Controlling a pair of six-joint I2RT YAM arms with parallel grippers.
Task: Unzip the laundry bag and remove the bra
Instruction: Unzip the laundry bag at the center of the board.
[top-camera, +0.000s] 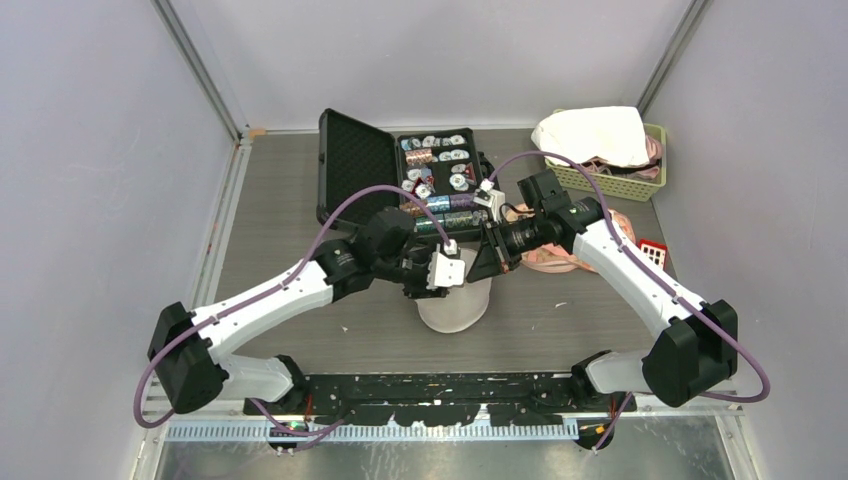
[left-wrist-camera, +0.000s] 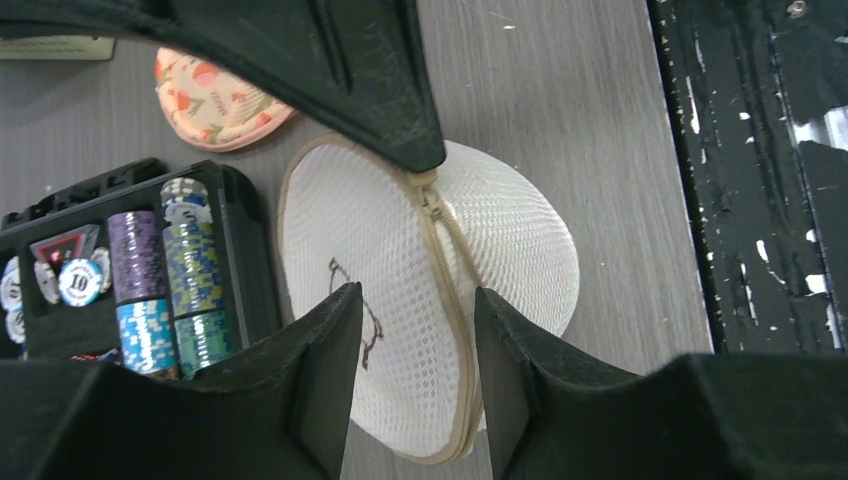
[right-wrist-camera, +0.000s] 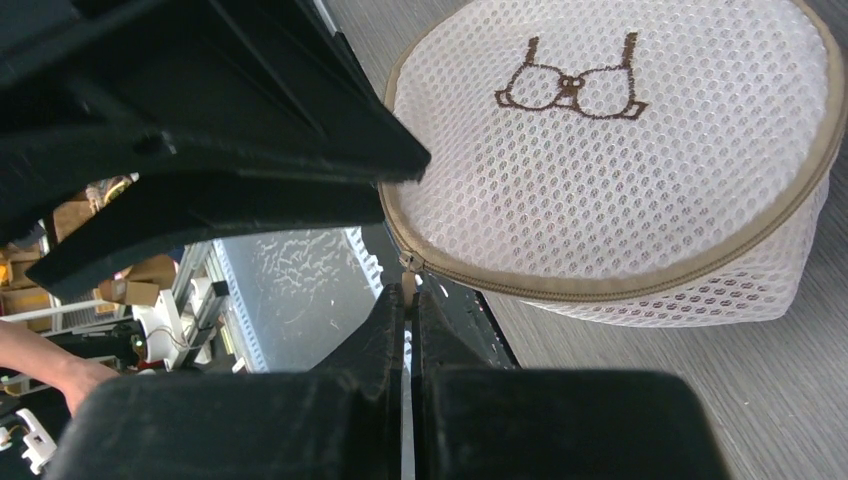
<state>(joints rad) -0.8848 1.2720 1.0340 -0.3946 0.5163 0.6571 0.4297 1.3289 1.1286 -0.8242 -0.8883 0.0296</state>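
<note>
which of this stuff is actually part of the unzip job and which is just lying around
job in hand:
laundry bag
zipper pull
right gripper, pinching the pull
left gripper, open over the bag

lying about:
poker chip case
green basket
white cloth in it
peach patterned piece

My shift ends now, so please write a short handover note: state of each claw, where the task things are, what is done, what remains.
Left claw: open, over the laundry bag, one finger on each side of the zipper.
Right claw: shut on the zipper pull.
Bag: mid-table, between the arms.
Done: the pull is gripped; the zipper looks partly open.
Left: finish unzipping, then take out the bra, which is not visible.
</note>
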